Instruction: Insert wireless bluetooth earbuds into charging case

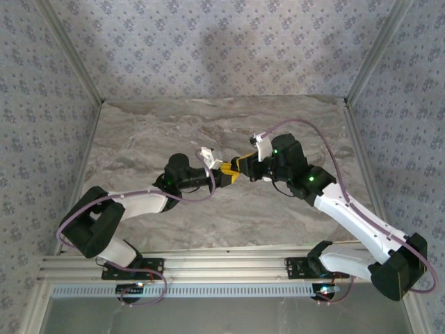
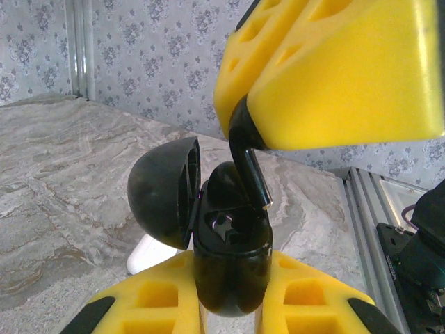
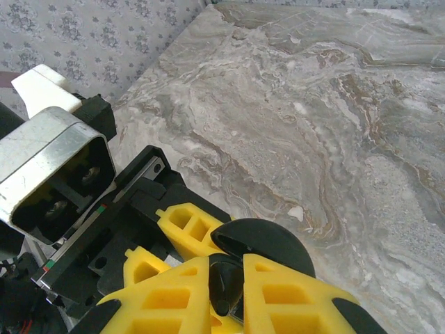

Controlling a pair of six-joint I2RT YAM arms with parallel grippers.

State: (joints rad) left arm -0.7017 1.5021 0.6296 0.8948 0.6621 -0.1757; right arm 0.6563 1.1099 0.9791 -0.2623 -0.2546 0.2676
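My left fingers (image 2: 156,298) clamp the open black charging case (image 2: 233,275) clear of the surface (image 2: 69,174). Just beyond, my right fingers (image 2: 334,76) pinch a black earbud (image 2: 248,167), stem at the socket. Any tilt could jam it, or it slips and drops.

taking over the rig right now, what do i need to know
Left gripper: shut on the black charging case, held up off the table, lid open.
Right gripper: shut on a black earbud, stem pointing down at the case mouth.
Done: case open, bud brought to the opening.
Left: the bud is not seated yet; it probably needs lowering into its socket, then release. Whether another bud already sits inside I cannot tell.
Also: a white item lies on the table behind the case, too hidden to identify.
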